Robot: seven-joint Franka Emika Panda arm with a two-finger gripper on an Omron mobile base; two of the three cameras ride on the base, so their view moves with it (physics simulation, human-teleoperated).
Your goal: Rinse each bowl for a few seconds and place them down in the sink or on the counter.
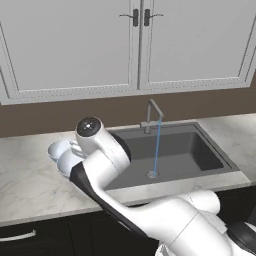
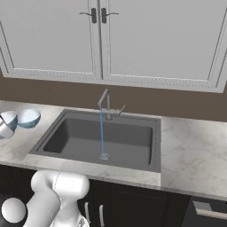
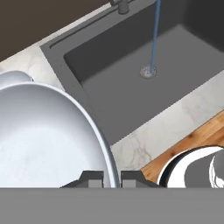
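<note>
Larger bowl [image 3: 48, 140] at lower left of the hand view, rim pinched between the closed gripper [image 3: 111, 178] fingertips, smaller bowl [image 2: 28, 118] on the counter [image 2: 190, 146] at left, water stream [image 1: 156, 147] falling into the sink [image 1: 195, 150] drain.

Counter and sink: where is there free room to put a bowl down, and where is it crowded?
Free: the sink floor on both sides of the water stream, and the counter right of the basin. Crowded: the counter left of the sink, where the two bowls and the gripper, shut on one bowl's rim, are.
</note>
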